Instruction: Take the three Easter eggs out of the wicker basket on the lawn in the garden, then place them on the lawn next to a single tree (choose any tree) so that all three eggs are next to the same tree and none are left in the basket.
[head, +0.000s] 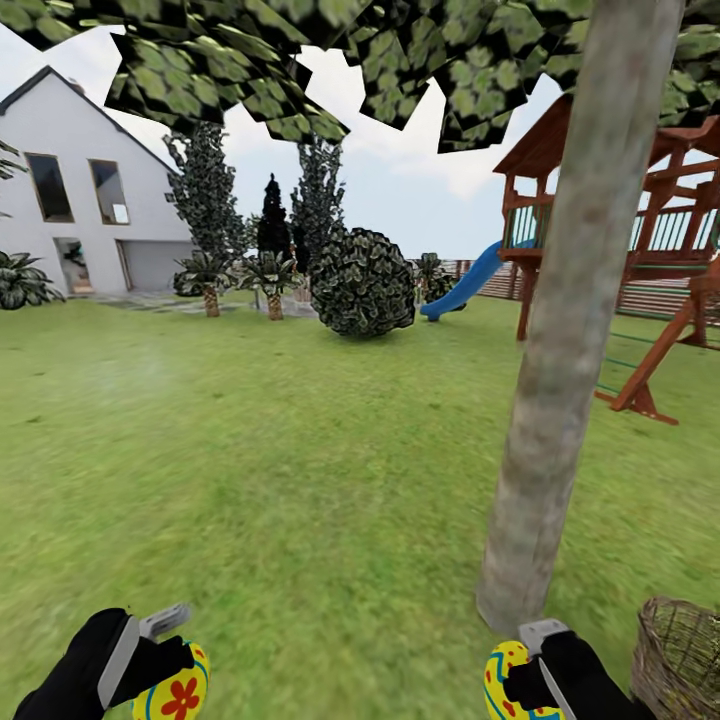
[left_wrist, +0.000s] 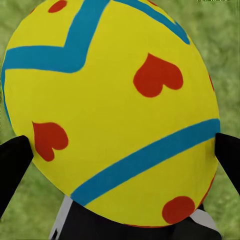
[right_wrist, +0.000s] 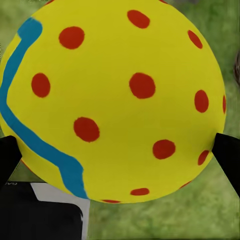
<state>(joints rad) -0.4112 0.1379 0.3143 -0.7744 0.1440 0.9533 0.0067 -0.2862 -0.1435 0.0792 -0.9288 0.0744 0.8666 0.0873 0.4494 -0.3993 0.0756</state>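
We have two of the three Easter eggs in hand. The flower-painted egg (head: 172, 688) sits in our left gripper (head: 165, 660), near and low at the left; from the left wrist its yellow shell (left_wrist: 112, 115), with blue bands and red heart-like petals, is pinched between the two dark fingers (left_wrist: 14, 165). The dotted egg (head: 508, 680) is clamped the same way in our right gripper (head: 525, 672), its red spots and blue stripe plain from the right wrist (right_wrist: 115, 100).

Just beyond the right gripper stands the tree (head: 570, 330), its mottled trunk meeting the lawn (head: 300, 480) near our right hand. At the near right edge is the wicker basket (head: 685, 655); we cannot tell whether the third egg lies inside.

By our judgement, the task is roughly at its middle: two eggs are lifted out and carried to the tree, but neither is on the grass yet. Left to do: set both down beside this trunk, then fetch the third and place it there too.
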